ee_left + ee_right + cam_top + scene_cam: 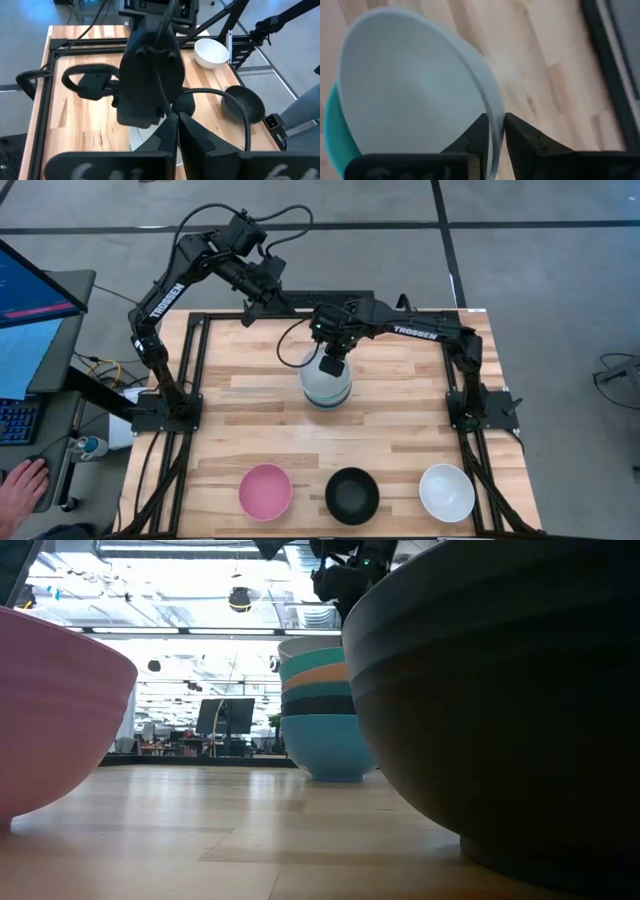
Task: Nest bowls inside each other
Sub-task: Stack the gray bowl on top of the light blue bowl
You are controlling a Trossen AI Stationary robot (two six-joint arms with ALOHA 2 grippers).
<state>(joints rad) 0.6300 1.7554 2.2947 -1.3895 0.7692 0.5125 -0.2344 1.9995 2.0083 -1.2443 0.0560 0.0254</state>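
Wooden table (250, 410), right end effector (493, 131) pinching white bowl (415, 85) rim

bowl stack (326, 383) behind 3 loose bowls (351, 493)

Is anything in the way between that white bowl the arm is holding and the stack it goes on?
Nothing visible. The right gripper pinches the rim of the white bowl, which already sits atop the stack, with no object between them.
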